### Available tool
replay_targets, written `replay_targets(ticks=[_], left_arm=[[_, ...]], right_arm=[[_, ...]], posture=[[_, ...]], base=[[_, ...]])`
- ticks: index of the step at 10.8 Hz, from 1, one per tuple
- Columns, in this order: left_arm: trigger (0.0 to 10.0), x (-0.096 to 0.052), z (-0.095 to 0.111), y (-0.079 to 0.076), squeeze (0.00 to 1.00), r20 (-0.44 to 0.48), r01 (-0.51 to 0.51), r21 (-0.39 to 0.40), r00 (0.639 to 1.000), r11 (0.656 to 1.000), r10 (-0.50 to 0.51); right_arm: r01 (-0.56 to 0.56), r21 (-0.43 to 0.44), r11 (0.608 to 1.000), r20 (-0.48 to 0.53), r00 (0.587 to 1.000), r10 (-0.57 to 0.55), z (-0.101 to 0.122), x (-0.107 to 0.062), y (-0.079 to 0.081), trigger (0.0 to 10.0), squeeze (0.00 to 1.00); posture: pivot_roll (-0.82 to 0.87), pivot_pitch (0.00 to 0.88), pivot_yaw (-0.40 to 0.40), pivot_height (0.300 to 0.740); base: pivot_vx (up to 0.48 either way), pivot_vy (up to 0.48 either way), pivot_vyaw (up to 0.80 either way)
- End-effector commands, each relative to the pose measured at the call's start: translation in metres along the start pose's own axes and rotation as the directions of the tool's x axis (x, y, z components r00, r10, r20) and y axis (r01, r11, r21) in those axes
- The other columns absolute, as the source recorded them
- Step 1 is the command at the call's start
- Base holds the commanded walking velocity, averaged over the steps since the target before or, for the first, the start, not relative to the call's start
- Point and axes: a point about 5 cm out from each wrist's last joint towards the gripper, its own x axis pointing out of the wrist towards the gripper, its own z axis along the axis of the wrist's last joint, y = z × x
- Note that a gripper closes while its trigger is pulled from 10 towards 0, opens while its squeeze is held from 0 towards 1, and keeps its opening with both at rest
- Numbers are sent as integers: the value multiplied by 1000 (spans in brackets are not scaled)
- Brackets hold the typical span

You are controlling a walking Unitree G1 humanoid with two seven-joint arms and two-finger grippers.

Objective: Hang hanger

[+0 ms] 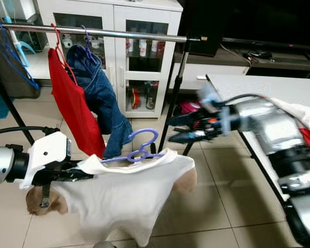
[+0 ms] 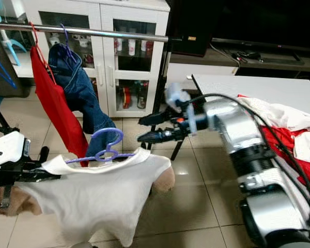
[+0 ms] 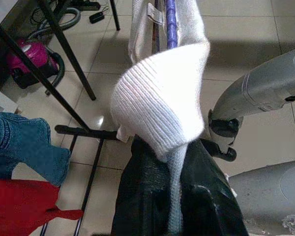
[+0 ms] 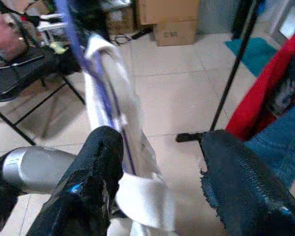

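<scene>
A white shirt [image 1: 124, 196] hangs on a purple hanger [image 1: 144, 142] held low in front of me. My left gripper [image 1: 85, 175] is shut on the shirt's shoulder at the hanger's left end; in the left wrist view the black fingers [image 3: 142, 196] pinch the white ribbed fabric [image 3: 162, 108]. My right gripper [image 2: 143, 129] is open, level with the hanger's hook and just to its right, not touching it. In the right wrist view the shirt and purple hanger [image 4: 113, 98] lie ahead between the spread fingers [image 4: 98, 162]. The metal rail [image 1: 119, 32] runs across above.
A red garment [image 1: 72, 103] and blue jeans [image 1: 103, 98] hang on the rail's left part, with a bare blue hanger [image 1: 13, 57] farther left. A white cabinet [image 1: 139, 51] stands behind. A table [image 1: 258, 85] with a clothes pile [image 2: 289, 129] is at the right.
</scene>
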Motion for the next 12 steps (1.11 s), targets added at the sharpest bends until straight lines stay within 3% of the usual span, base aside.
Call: replay_targets(ticks=[1,2,6,8,12], left_arm=[[0,-3,6,2,0,7,-5,33,1000,999,5],[0,-2,8,3,0,16,-4,38,1000,999,3],[0,2,13,4,0,39,1,50,999,999,-3],[0,3,14,4,0,42,4,54,999,999,-6],[0,1,15,8,0,47,-12,56,999,998,9]], right_arm=[[-23,-12,1000,10,1000,23,1,1,5,10000,1000],[4,-21,1000,-4,1000,-5,-3,12,5,10000,0],[2,27,1000,12,1000,-3,-14,51,15,10000,0],[29,49,998,39,999,-31,-12,58,14,0,0],[1,67,998,18,1000,-2,-17,60,18,0,0]], posture=[[18,0,-87,740],[17,0,-84,740],[19,0,-82,740],[19,0,-82,740],[22,0,-88,740]], base=[[0,0,0],[0,0,0],[0,0,0],[0,0,0],[0,0,0]])
